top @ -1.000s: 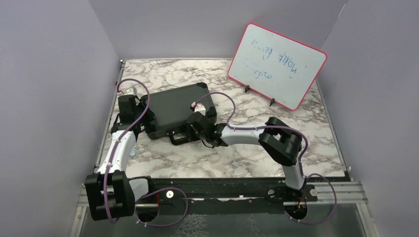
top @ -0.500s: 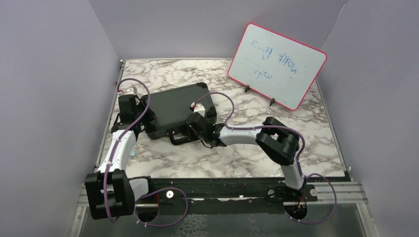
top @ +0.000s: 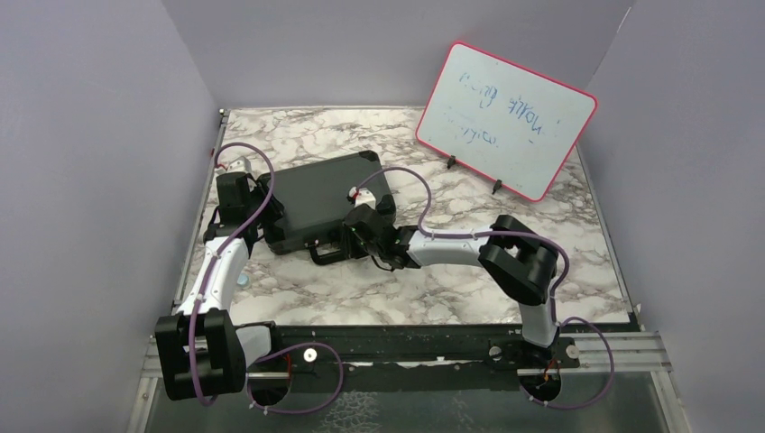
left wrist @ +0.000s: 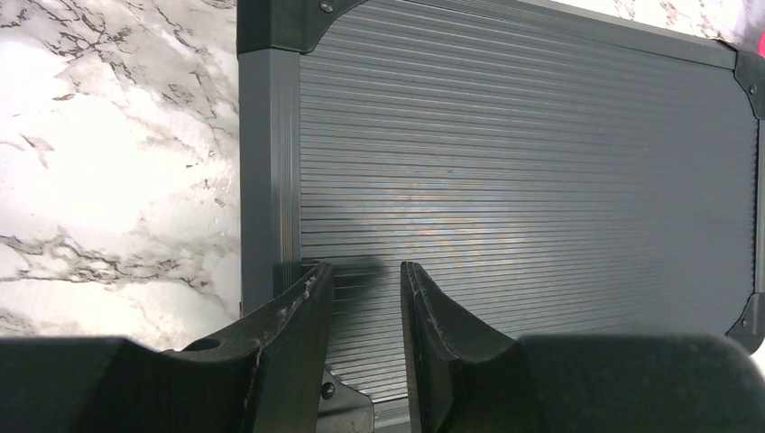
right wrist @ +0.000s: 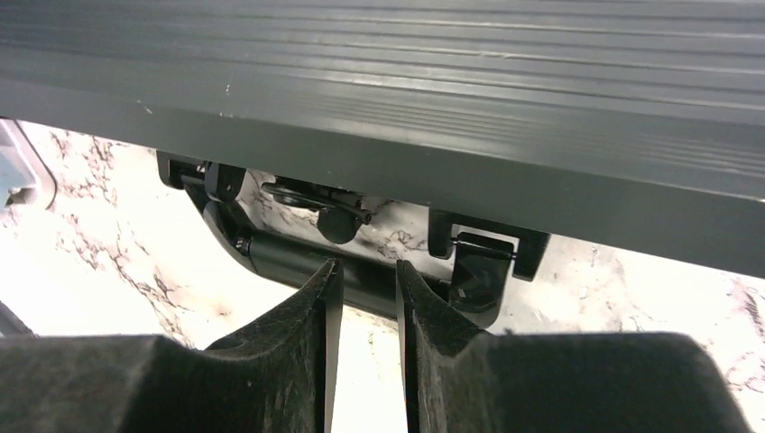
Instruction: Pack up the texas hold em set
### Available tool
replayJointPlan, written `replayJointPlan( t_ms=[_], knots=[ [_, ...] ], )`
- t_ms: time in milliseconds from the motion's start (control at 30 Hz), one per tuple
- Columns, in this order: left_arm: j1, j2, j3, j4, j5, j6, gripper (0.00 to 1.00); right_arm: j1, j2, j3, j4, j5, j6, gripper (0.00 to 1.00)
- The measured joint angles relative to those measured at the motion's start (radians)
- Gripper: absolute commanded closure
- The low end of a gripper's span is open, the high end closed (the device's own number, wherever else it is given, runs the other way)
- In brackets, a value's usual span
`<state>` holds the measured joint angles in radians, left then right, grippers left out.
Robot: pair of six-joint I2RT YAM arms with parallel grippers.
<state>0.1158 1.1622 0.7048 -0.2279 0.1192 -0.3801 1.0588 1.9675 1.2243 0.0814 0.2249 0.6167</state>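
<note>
The black ribbed case lies shut and flat on the marble table. My left gripper hovers over the lid's left end, near a corner. Its fingers are a narrow gap apart with nothing between them. My right gripper is at the case's front edge. Its tips are a narrow gap apart, right at the black carry handle, beside a latch. Chips, decks and buttons are hidden.
The pink-framed whiteboard stands propped at the back right. A small pale round thing lies on the table beside my left forearm. Purple walls close in the left, back and right sides.
My right arm's elbow swung slightly left and back to the right, while its gripper stayed at the handle. The case and my left arm have not moved.
</note>
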Motion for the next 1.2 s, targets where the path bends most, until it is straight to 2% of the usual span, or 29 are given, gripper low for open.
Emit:
replayJointPlan(
  t_ms=[133, 333, 567, 1000, 1200],
  knots=[
    [0.0, -0.001, 0.0, 0.0, 0.0, -0.001, 0.61, 0.0, 0.026, 0.019, 0.002, -0.034, -0.015, 0.7],
    [0.0, 0.0, 0.0, 0.0, 0.0, -0.001, 0.62, 0.0, 0.095, 0.089, -0.01, -0.035, -0.014, 0.79],
    [0.0, 0.0, 0.0, -0.001, 0.0, -0.001, 0.68, 0.002, 0.111, 0.133, -0.078, 0.007, 0.011, 0.9],
    [-0.011, 0.027, 0.003, 0.02, -0.009, -0.002, 0.78, 0.015, 0.143, 0.147, -0.071, 0.085, 0.037, 0.99],
    [-0.035, 0.058, 0.018, 0.038, -0.016, -0.004, 0.81, 0.031, 0.145, 0.122, -0.013, 0.123, -0.008, 0.99]
  ],
)
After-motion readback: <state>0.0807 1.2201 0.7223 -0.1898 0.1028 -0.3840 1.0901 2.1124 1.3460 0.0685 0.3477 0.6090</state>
